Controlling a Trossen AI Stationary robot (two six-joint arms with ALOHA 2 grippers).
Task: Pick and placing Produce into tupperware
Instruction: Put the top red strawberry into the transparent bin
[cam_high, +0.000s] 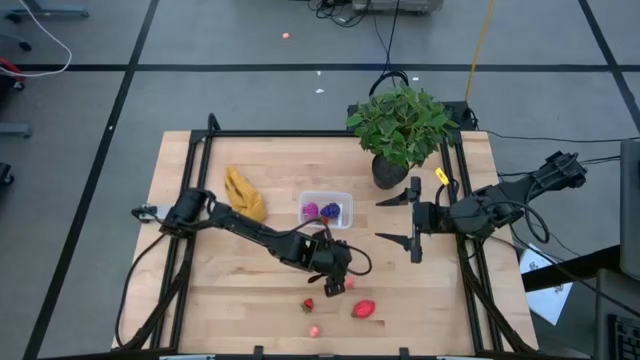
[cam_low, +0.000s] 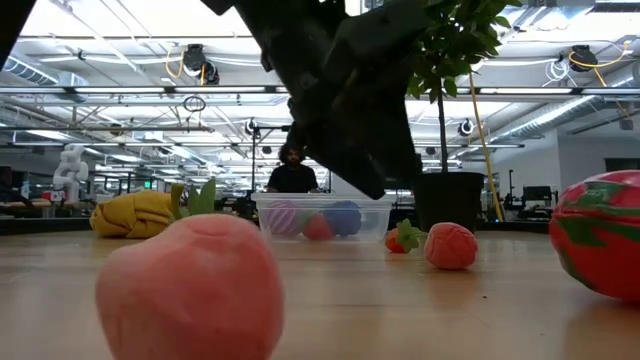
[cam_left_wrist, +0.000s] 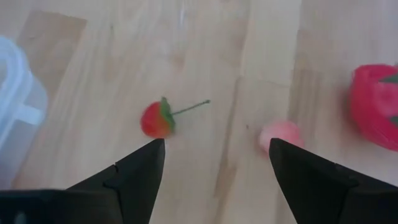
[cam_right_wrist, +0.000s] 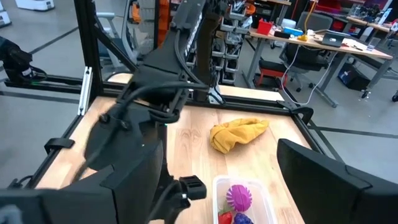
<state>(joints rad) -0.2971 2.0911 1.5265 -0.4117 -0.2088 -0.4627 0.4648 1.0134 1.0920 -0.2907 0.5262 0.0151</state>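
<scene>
The tupperware (cam_high: 326, 208) sits near the middle of the desk (cam_high: 200, 310), a little toward the far edge, and already has some produce in it: a pink-purple spiky piece (cam_high: 311, 210) and a dark purple one (cam_high: 331, 211) show from above, and the low view suggests a small red piece in there too. So part of the job looks done.

What is left lies on the bare wood toward the near edge: a small red berry with a green stalk (cam_left_wrist: 157, 119), a pale pink piece (cam_left_wrist: 279, 134), a bigger red strawberry-like fruit (cam_high: 364, 308), and a small pink one (cam_high: 314, 330) closest to the edge. I count about four loose pieces, though the arm may hide another.

The left gripper (cam_left_wrist: 214, 155) hovers over these with its fingers apart and nothing between them, the stalked berry just ahead of it. I would guess that berry goes next. The right gripper (cam_high: 412, 222) waits by the potted plant (cam_high: 400, 125) toward the right edge, its fingers spread wide and empty.
</scene>
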